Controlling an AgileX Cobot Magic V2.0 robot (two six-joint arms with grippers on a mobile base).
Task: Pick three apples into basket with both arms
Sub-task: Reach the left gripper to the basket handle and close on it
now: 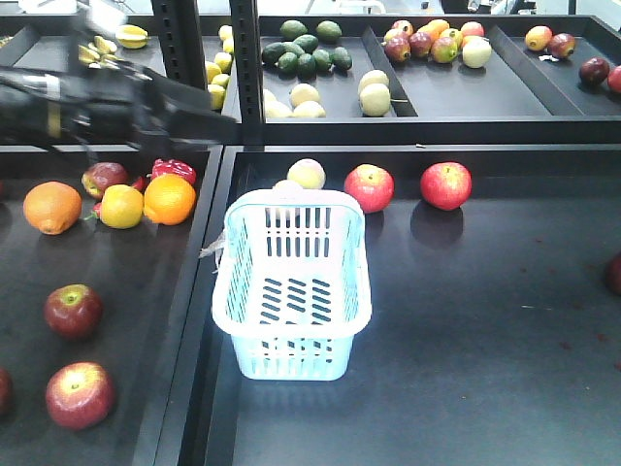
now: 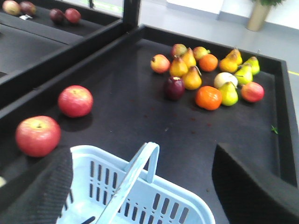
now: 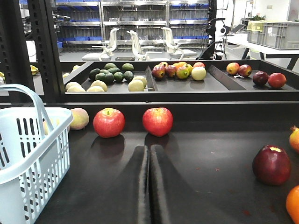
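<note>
The pale blue basket (image 1: 291,335) stands empty at the left side of the right tray, one hoop handle (image 2: 135,175) raised. Two red apples (image 1: 369,186) (image 1: 446,184) lie behind it by the tray's back wall; they are the apples (image 3: 109,122) (image 3: 157,121) ahead of my right gripper (image 3: 149,151), which is shut and empty, low over the tray. Two darker red apples (image 1: 73,311) (image 1: 80,395) lie in the left tray. My left arm (image 1: 97,107) is blurred at upper left. My left gripper (image 2: 142,151) is open above the basket's corner, nothing between its fingers (image 2: 42,186).
Oranges (image 1: 169,198) and a yellow fruit (image 1: 121,206) sit in the left tray. Pale fruits (image 1: 307,173) lie behind the basket. A dark red apple (image 3: 272,164) lies right of the right gripper. A fruit pile (image 2: 210,74) fills the tray's far corner. Upper shelf trays (image 1: 446,97) hold more fruit.
</note>
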